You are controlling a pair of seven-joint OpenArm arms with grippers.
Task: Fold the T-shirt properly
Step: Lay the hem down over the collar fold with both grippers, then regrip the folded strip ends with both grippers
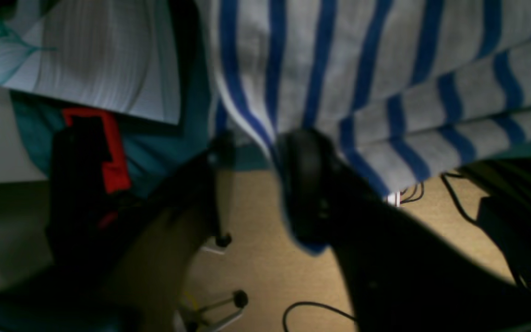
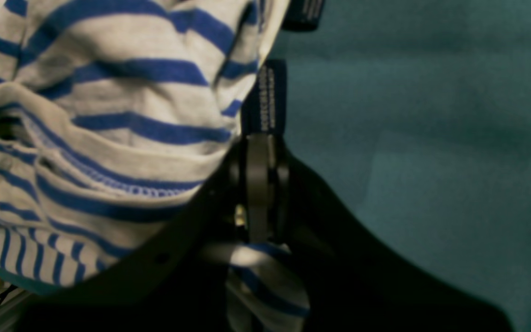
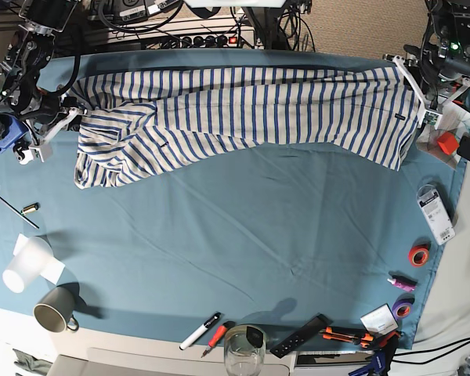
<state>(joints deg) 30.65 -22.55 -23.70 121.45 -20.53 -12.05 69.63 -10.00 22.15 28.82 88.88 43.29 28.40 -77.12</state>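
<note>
The T-shirt (image 3: 243, 110), white with blue stripes, is stretched along the far side of the teal table cloth (image 3: 243, 235) between both arms. In the base view my right gripper (image 3: 63, 119) is at its left end and my left gripper (image 3: 413, 82) at its right end. The right wrist view shows my right gripper (image 2: 258, 152) shut, with striped T-shirt (image 2: 122, 106) fabric pinched between its fingers and a dark blue label (image 2: 265, 97) just above them. In the left wrist view my left gripper (image 1: 261, 157) stands open, and the T-shirt (image 1: 362, 69) edge hangs against its right finger (image 1: 302, 184).
Along the table's left edge lie an allen key (image 3: 16, 207), a white cup (image 3: 25, 266) and a grey mug (image 3: 53, 313). A glass (image 3: 243, 348), markers (image 3: 200, 331) and tools line the front edge. Tape rolls (image 3: 419, 254) and a red item (image 3: 446, 142) lie on the right.
</note>
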